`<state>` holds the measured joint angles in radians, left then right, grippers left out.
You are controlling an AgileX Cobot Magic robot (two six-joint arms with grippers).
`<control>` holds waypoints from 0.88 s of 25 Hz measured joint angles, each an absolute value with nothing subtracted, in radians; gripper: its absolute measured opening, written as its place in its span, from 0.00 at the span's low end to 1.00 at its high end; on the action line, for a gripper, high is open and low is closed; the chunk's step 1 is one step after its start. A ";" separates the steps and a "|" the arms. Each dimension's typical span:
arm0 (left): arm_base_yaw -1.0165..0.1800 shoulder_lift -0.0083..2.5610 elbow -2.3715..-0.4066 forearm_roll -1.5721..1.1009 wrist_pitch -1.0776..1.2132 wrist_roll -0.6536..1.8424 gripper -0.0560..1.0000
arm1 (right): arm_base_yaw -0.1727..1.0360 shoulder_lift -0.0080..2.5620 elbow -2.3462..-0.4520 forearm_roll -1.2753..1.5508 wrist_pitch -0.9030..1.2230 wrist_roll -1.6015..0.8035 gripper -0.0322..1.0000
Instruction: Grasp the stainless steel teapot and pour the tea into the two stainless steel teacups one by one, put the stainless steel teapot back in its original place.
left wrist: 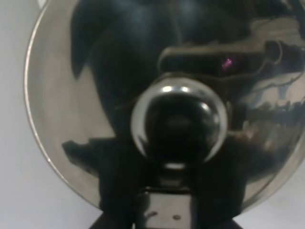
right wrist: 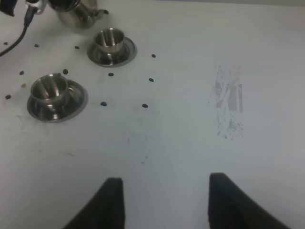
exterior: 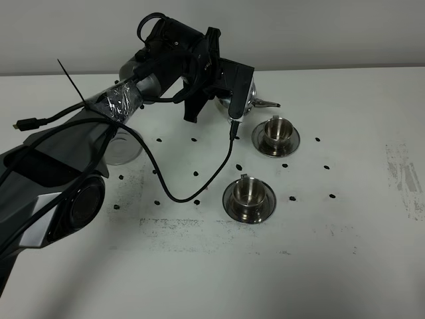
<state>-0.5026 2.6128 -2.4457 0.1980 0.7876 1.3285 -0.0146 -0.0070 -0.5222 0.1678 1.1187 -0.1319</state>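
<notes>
The stainless steel teapot (exterior: 244, 96) hangs at the back of the table, mostly hidden by my left gripper (exterior: 231, 90), which is shut on its handle. Its thin spout (exterior: 268, 104) points right, just behind the far teacup (exterior: 275, 130). The left wrist view is filled by the domed lid (left wrist: 71, 109) and its round knob (left wrist: 178, 125). The near teacup (exterior: 248, 191) stands on its saucer in the middle. An empty shiny saucer (exterior: 123, 149), the original place, lies at the left, partly under my arm. My right gripper (right wrist: 164, 205) is open over bare table, both teacups (right wrist: 109, 40) (right wrist: 50, 90) far ahead of it.
A black cable (exterior: 222, 166) loops down from my left arm and back up to my left gripper. Small black dots mark the white table. A scuffed grey patch (exterior: 404, 174) lies at the right edge.
</notes>
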 joint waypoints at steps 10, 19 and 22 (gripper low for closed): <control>-0.511 2.613 -2.446 0.246 0.781 1.405 0.22 | -0.015 -0.007 -0.522 0.168 1.119 -0.132 0.41; -0.522 2.613 -2.446 0.251 0.756 1.442 0.22 | -0.015 -0.007 -0.522 0.168 1.119 -0.132 0.41; -0.522 2.613 -2.446 0.269 0.754 1.458 0.22 | -0.015 -0.007 -0.522 0.168 1.119 -0.132 0.41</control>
<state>-0.5215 2.6128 -2.4457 0.2688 0.7539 1.4583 -0.0146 -0.0070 -0.5222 0.1678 1.1187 -0.1319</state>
